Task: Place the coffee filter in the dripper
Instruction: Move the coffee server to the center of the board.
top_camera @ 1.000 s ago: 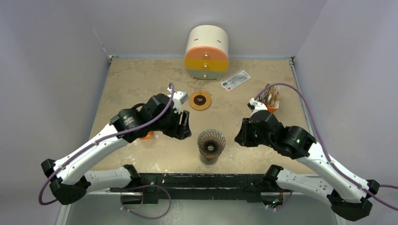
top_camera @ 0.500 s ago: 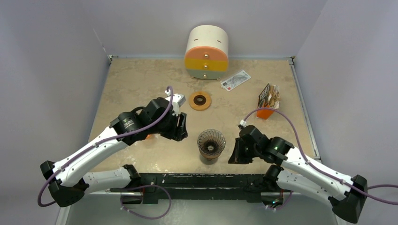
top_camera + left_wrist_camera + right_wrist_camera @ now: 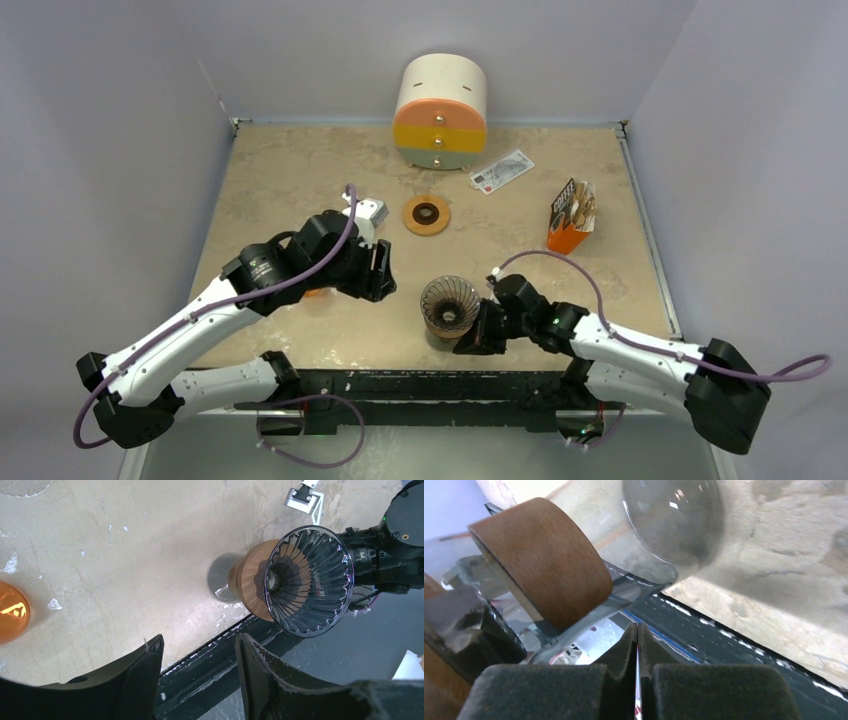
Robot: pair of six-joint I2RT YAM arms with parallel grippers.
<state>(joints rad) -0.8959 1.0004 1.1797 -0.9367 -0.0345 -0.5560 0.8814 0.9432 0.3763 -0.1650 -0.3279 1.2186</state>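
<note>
Orange object (image 3: 316,291) mostly under left arm (image 3: 215,310), right tool (image 3: 463,345) beside dripper (image 3: 449,305)

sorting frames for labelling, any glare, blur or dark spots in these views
Top view: even, soft light, all sharp. Left wrist view: bright glare on the dripper at its glass rim; left pincer dark, in shadow. Right wrist view: very close up, the dripper's glass base looks soft, shut right pincer fills the bottom.

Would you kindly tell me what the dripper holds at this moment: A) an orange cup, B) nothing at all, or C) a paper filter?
B: in the left wrist view the dripper shows bare ribbed glass all the way down to its centre hole, with nothing lying in it.
</note>
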